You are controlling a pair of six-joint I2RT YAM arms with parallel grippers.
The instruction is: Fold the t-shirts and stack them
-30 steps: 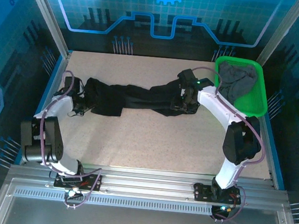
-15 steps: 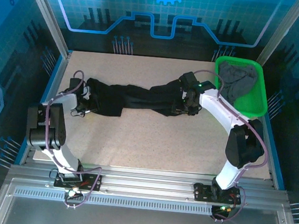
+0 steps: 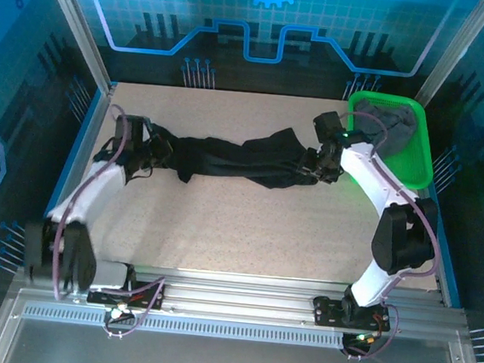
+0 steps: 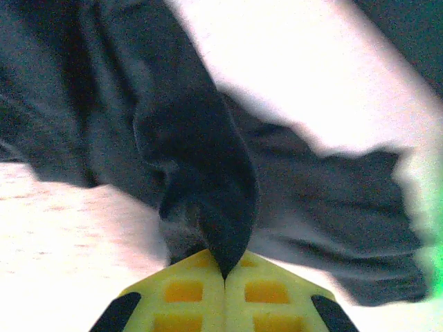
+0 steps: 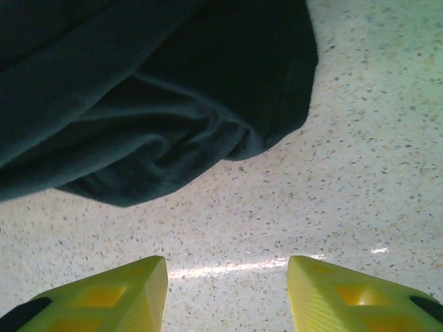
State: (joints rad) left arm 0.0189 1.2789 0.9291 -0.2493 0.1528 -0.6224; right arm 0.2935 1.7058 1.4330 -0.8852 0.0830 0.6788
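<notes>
Pinching a bunched fold of the black t-shirt (image 4: 201, 173), the left fingers (image 4: 181, 294) are pressed shut with cloth caught between their tips. The right fingers (image 5: 131, 290) are spread apart over bare desk (image 5: 360, 138), just beside the shirt's rumpled edge, and nothing is held by them. The garment is seen lying as a long, twisted rope across the middle of the desk. The dark grey t-shirt (image 3: 384, 127) is heaped in the green basket (image 3: 416, 168) at the far right. The cloth is judged soft, light and limp; it is best taken at hem corners or shoulders, so that it can be spread flat.
</notes>
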